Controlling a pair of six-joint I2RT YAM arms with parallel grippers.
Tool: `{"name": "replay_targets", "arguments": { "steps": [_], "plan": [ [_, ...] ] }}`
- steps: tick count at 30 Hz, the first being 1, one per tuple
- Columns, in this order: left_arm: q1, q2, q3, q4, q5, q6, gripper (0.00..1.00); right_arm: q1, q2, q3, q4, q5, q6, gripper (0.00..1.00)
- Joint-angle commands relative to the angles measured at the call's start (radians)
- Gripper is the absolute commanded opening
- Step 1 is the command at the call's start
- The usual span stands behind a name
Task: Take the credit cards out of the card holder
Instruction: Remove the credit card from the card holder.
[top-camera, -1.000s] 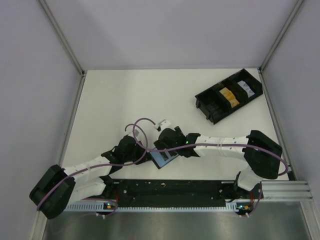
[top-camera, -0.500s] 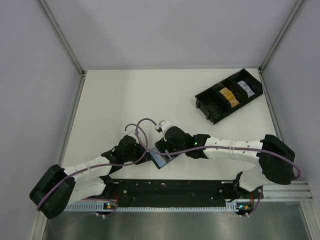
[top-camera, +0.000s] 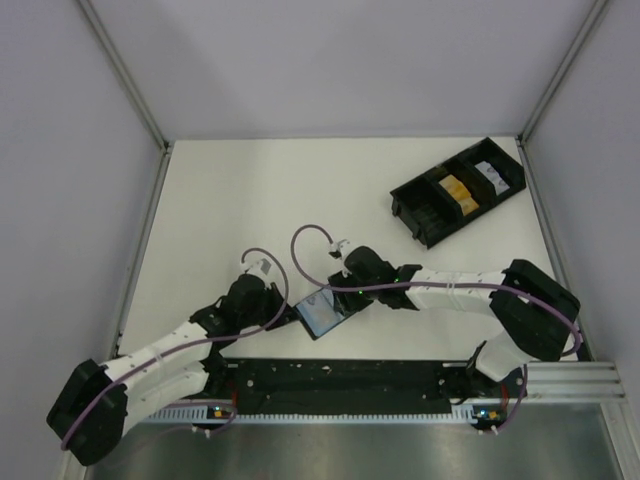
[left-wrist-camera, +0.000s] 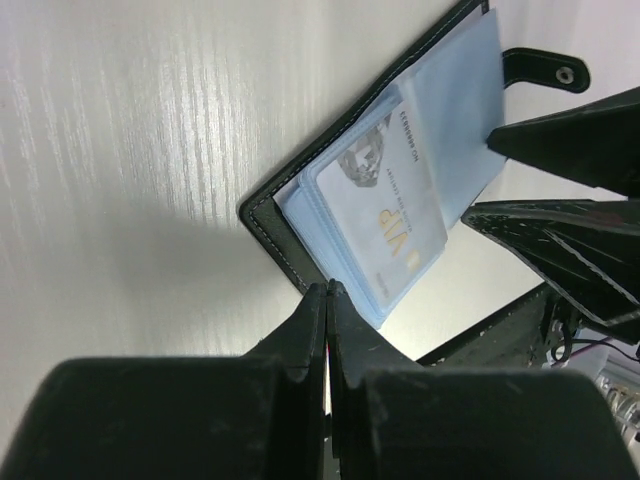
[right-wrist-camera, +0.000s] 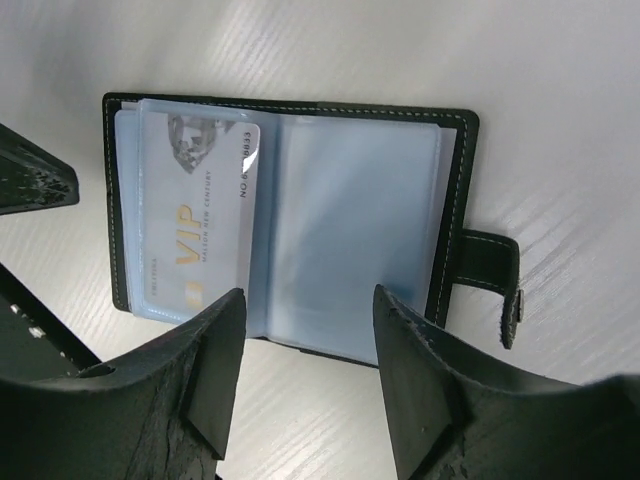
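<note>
Your right gripper (right-wrist-camera: 305, 300) is narrowing from its wide spread, jaws still apart and gripping nothing, hovering over the open card holder (right-wrist-camera: 455, 180). The holder is lying where it was, near the middle of the worktop's (top-camera: 220, 200) near edge. Your left gripper (left-wrist-camera: 327, 290) is staying pressed shut at the holder's corner. A pale VIP credit card (right-wrist-camera: 200, 225) is still tucked inside.

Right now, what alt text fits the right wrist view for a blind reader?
An open black card holder lies on a white table, a pale VIP card in one clear sleeve; the right claw stands open in the foreground.
</note>
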Motion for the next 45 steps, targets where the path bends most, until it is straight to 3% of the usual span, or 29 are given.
{"name": "replay_targets", "arguments": {
  "steps": [1,6,11,18,26,32,39,45],
  "plan": [
    [-0.006,-0.072,0.049,-0.065,-0.027,0.009,0.00,-0.071,-0.061,-0.068,0.200,-0.223,0.082,0.52],
    [-0.019,-0.020,0.080,-0.022,-0.016,0.007,0.00,-0.130,-0.064,-0.122,0.323,-0.340,0.142,0.45],
    [-0.037,0.124,0.097,0.047,-0.027,0.021,0.00,-0.141,-0.044,-0.123,0.351,-0.363,0.149,0.39],
    [-0.046,0.208,0.071,0.118,-0.040,0.012,0.00,-0.176,0.037,-0.139,0.424,-0.403,0.192,0.35],
    [-0.049,0.213,0.049,0.116,-0.054,0.012,0.00,-0.184,0.114,-0.149,0.461,-0.441,0.215,0.33],
    [-0.049,0.221,0.051,0.116,-0.048,0.014,0.00,-0.184,0.143,-0.152,0.493,-0.504,0.227,0.26],
    [-0.071,0.089,0.075,0.083,-0.068,-0.012,0.00,-0.184,0.160,-0.160,0.527,-0.516,0.248,0.25],
    [-0.077,0.089,0.103,0.072,-0.073,-0.005,0.00,-0.185,0.169,-0.159,0.541,-0.519,0.258,0.24]
  ]
}}
